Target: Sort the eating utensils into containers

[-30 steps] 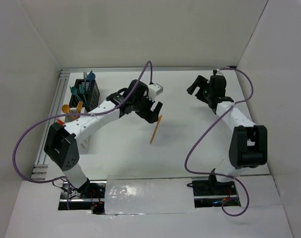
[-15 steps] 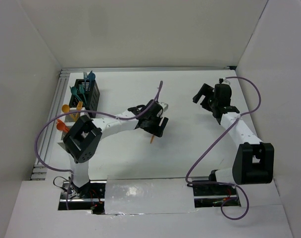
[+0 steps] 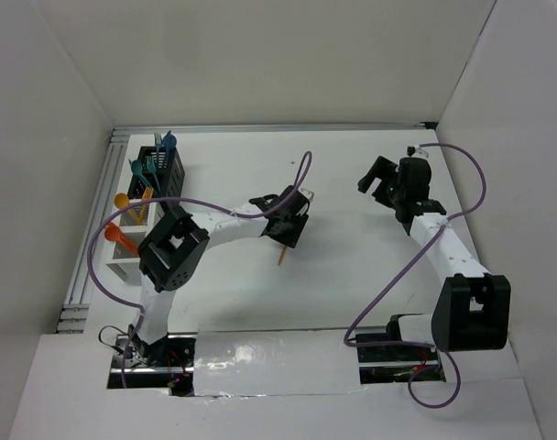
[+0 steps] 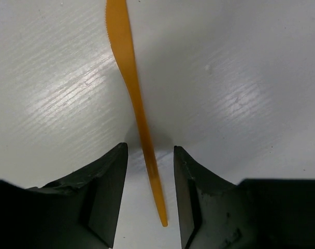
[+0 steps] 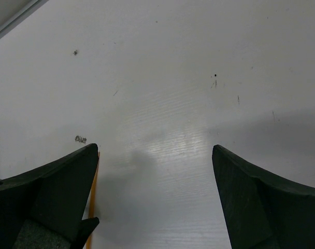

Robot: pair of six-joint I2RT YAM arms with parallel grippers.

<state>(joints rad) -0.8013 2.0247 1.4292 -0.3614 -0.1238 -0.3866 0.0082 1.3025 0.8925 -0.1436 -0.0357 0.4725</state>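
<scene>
Knife [image 4: 129,78], orange, lies untouched between parted left gripper [image 4: 149,151] jaws

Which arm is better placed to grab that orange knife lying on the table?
Left: the left gripper sits over the orange knife, a finger either side of the handle, not yet touching. The right gripper hangs open over the table, off to the side.

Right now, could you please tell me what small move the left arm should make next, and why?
Probably close the left gripper on the orange knife. The left wrist view shows its handle lying on the table between the two fingers, with a narrow gap on each side, so nothing grips it yet. Once pinched, it could be lifted towards the containers.
</scene>
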